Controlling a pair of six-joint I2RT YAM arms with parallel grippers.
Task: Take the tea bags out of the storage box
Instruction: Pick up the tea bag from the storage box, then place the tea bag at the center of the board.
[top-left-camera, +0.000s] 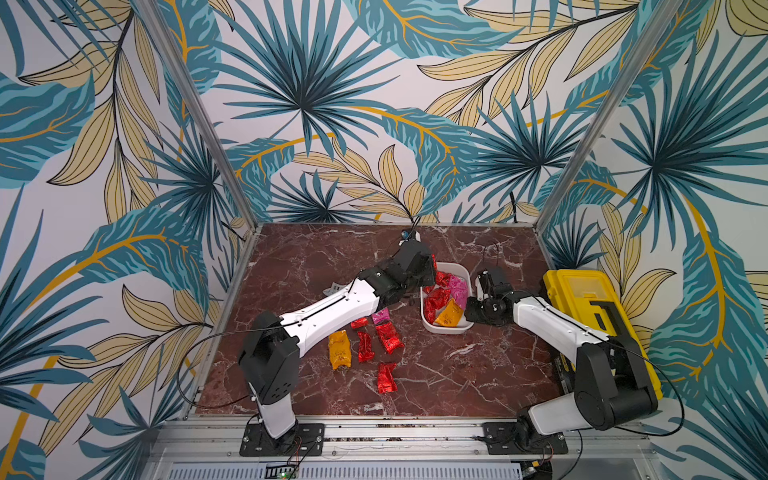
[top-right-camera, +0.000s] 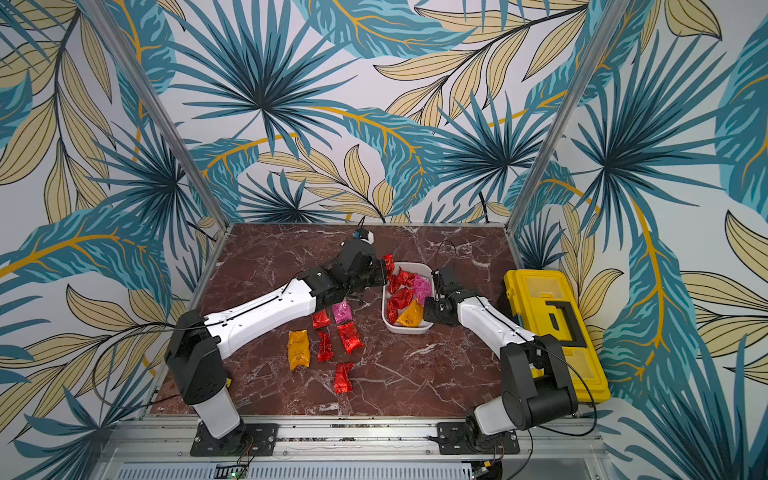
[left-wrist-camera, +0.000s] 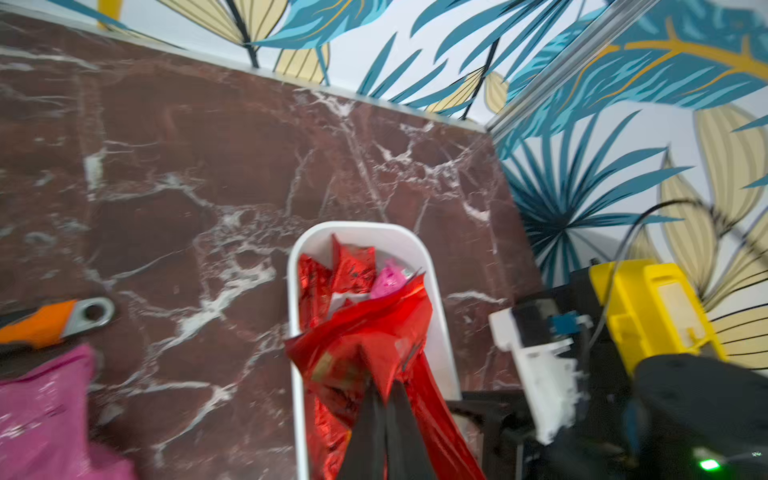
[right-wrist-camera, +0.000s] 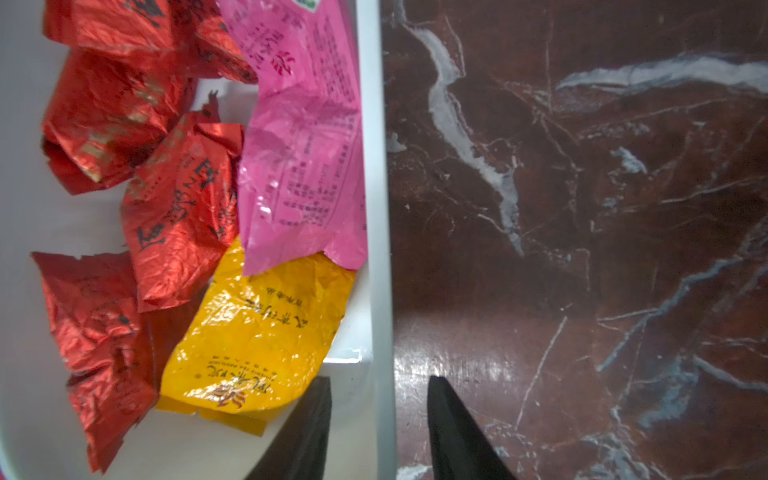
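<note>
The white storage box (top-left-camera: 444, 330) stands right of the table's middle and holds several tea bags: red ones, a magenta one (right-wrist-camera: 299, 137) and an orange one (right-wrist-camera: 257, 332). My left gripper (left-wrist-camera: 384, 395) hangs over the box's far left rim, shut on a red tea bag (left-wrist-camera: 357, 353) that is lifted above the others; both top views show it there (top-right-camera: 388, 262). My right gripper (right-wrist-camera: 378, 380) is open and straddles the box's right wall (right-wrist-camera: 376, 166), one finger (right-wrist-camera: 320, 403) inside and the other outside. Several more tea bags lie on the table left of the box, among them an orange one (top-left-camera: 339, 349).
A large yellow toolbox (top-left-camera: 590, 307) stands at the table's right edge behind my right arm. An orange-handled wrench (left-wrist-camera: 54, 322) lies under my left forearm, beside a magenta sachet (top-left-camera: 380, 316). Red marble tabletop (top-left-camera: 478, 374); patterned walls close in on three sides.
</note>
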